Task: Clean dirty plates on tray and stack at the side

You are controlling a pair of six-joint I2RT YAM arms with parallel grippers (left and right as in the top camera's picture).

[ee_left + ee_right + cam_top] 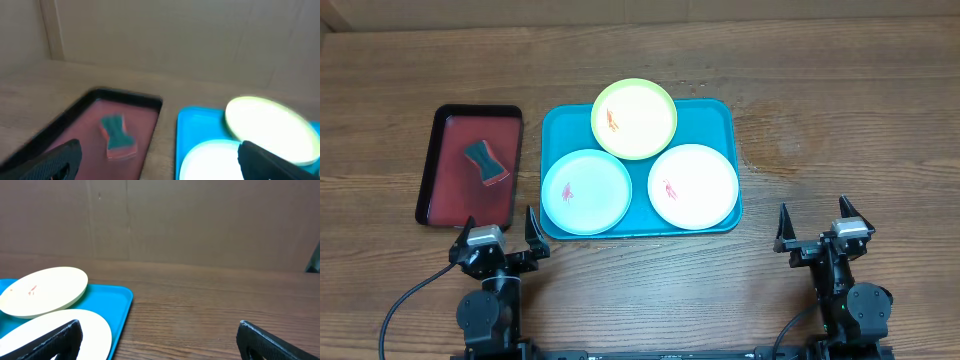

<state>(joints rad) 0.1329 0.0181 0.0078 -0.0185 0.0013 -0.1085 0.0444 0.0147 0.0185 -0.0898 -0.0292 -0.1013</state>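
Left hand (501, 226) and right hand (814, 214) gape empty at near edge of counter (850, 90). Three smeared round plastic plates (587, 190) sit on turquoise rectangular tray (724, 116) mid-counter; teal-red sponge (486, 163) in dark-red tray (431, 170) lies straight ahead of left hand.

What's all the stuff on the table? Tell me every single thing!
yellow-green plate: one, yellow-green with a red smear, hanging over the blue tray's far rim
mint plate: one, pale mint with a red smear, near left of the blue tray
white plate: one, white with a red smear, near right of the blue tray
blue tray: one, turquoise, middle of the table
red tray: one, dark red with a black rim, left of the blue tray
sponge: one, teal and red, in the red tray
table: one, brown wood, under everything
left claw: one, black, open, near the red tray
right claw: one, black, open, over bare table
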